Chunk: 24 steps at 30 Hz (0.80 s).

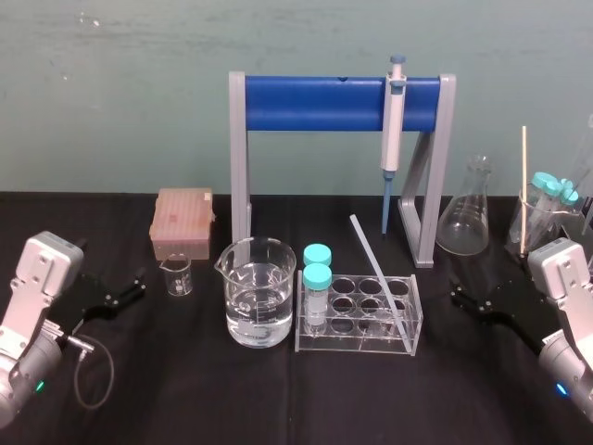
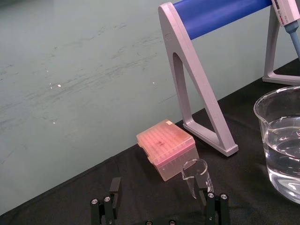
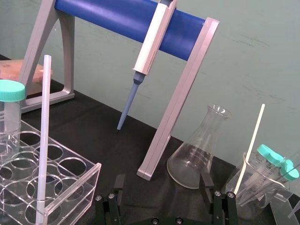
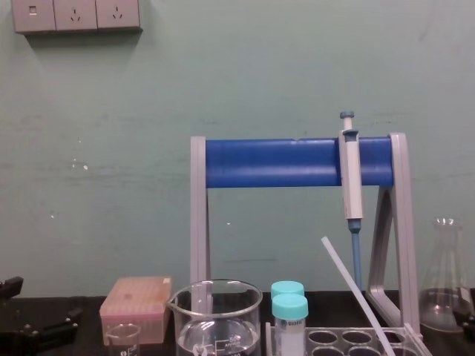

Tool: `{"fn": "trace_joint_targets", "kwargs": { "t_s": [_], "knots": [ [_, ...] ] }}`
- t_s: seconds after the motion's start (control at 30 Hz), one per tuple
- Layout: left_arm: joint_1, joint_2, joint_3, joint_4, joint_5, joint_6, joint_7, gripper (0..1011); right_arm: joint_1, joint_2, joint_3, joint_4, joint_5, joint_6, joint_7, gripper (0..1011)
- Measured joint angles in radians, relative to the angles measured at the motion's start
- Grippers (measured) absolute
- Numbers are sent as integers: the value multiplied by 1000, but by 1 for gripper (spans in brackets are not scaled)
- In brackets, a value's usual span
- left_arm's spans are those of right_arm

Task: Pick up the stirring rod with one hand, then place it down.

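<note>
black cloth table point(image 1: 296, 399) before a green wall point(image 1: 111, 93); left end effector point(image 1: 137, 285) and right end effector point(image 1: 460, 289) rest open, empty.

Left arm point(image 1: 28, 306) sits low and out wide, left tool point(image 1: 132, 286) aimed inward, jaws wide apart, empty. Right arm point(image 1: 567, 306) mirrors it, right tool point(image 1: 461, 297) gaping and empty too.

Water beaker point(image 1: 260, 292) beside tube rack point(image 1: 357, 341); pipette point(image 1: 393, 130) hangs on stand point(image 1: 315, 102).
</note>
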Motion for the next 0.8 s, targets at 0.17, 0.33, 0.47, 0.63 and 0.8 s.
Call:
{"fn": "trace_joint_targets", "kwargs": {
  "t_s": [0.17,0.33,0.47,0.63,0.8],
  "knots": [
    [0,0,0,0,0,0,0,1000,0,0,0,0,0,0,0,1000],
    [0,0,0,0,0,0,0,1000,0,0,0,0,0,0,0,1000],
    [0,0,0,0,0,0,0,1000,0,0,0,0,0,0,0,1000],
    [0,0,0,0,0,0,0,1000,0,0,0,0,0,0,0,1000],
    [0,0,0,0,0,0,0,1000,0,0,0,0,0,0,0,1000]
  ]
}}
